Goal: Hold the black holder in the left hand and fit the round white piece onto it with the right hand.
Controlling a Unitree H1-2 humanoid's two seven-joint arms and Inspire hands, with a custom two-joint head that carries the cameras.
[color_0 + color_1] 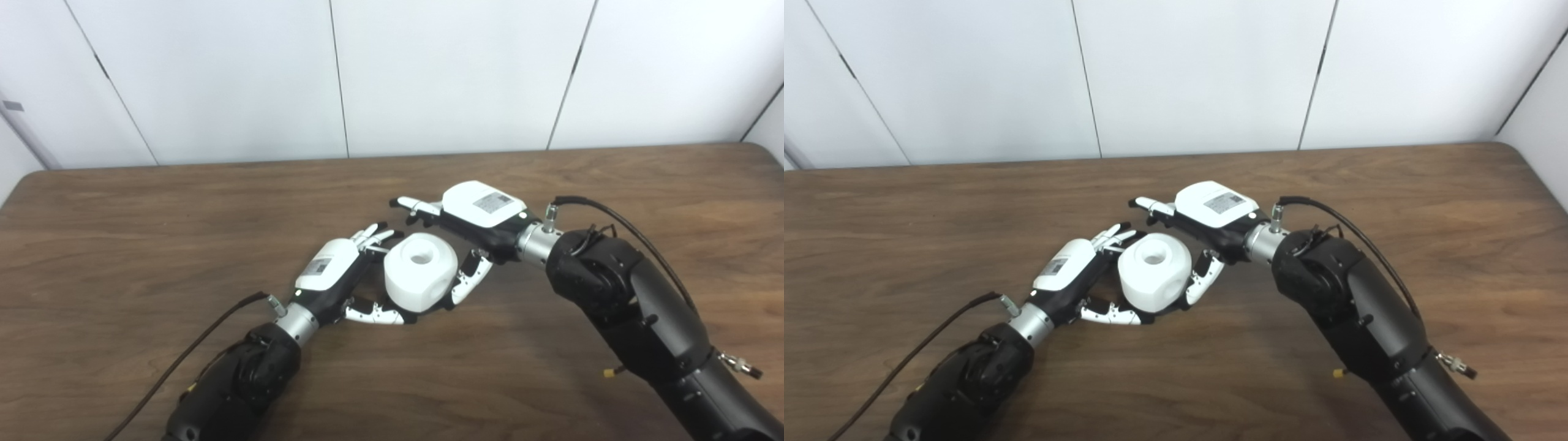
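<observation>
The round white piece [419, 274], with a hole in its top, stands at the middle of the table between both hands. Only a dark sliver of the black holder [422, 316] shows under its near edge; the rest is hidden. My left hand [331, 272] wraps the assembly from the left, its fingers [373, 236] at the far-left side and its thumb [375, 315] along the near side. My right hand [481, 211] hovers at the right, its fingers stretched out past the piece's far side and its thumb [471, 278] against the right flank, fingers apart.
The brown wooden table [122, 245] runs wide to both sides, with white wall panels [1182, 73] behind its far edge. Black cables trail from both wrists; the right one [637, 236] arches above the forearm.
</observation>
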